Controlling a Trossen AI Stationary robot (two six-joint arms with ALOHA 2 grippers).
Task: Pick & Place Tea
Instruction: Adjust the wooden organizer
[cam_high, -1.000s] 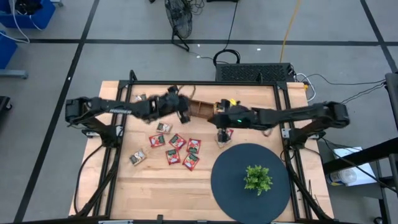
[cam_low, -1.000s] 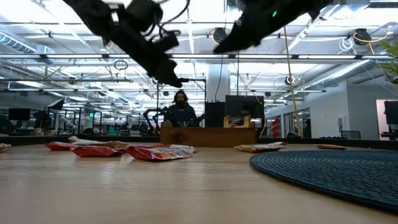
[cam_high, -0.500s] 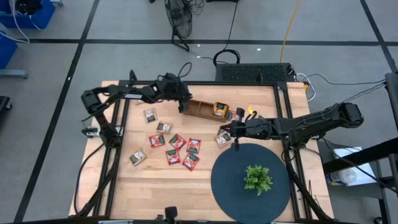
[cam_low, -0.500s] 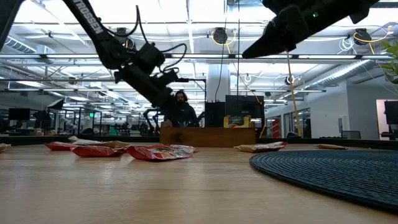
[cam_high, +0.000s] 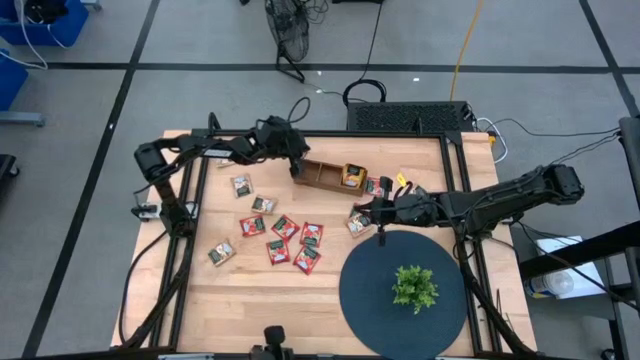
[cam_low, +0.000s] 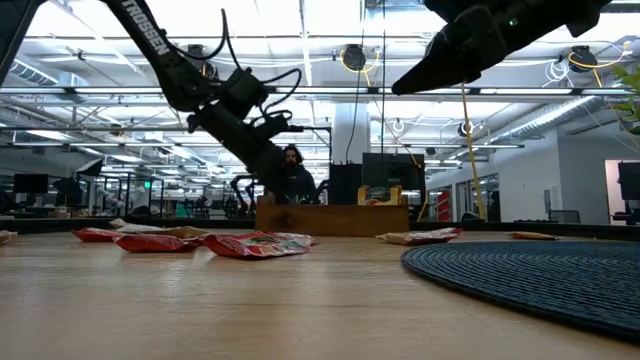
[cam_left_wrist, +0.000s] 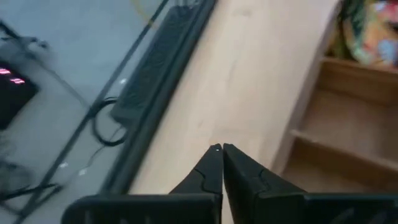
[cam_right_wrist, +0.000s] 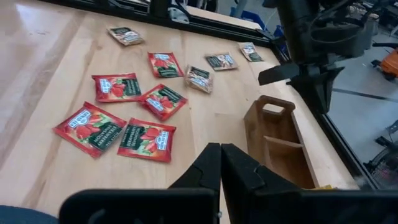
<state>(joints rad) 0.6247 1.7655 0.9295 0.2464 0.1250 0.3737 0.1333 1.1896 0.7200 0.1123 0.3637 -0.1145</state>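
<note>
Left gripper (cam_high: 297, 170), fingers together, empty, at wooden tray (cam_high: 322, 177) end; red tea sachets (cam_high: 285, 240) flat, corners pointing variously.

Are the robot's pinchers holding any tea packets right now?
No. The left gripper by the brown wooden tray and the right gripper are both shut on nothing.
</note>
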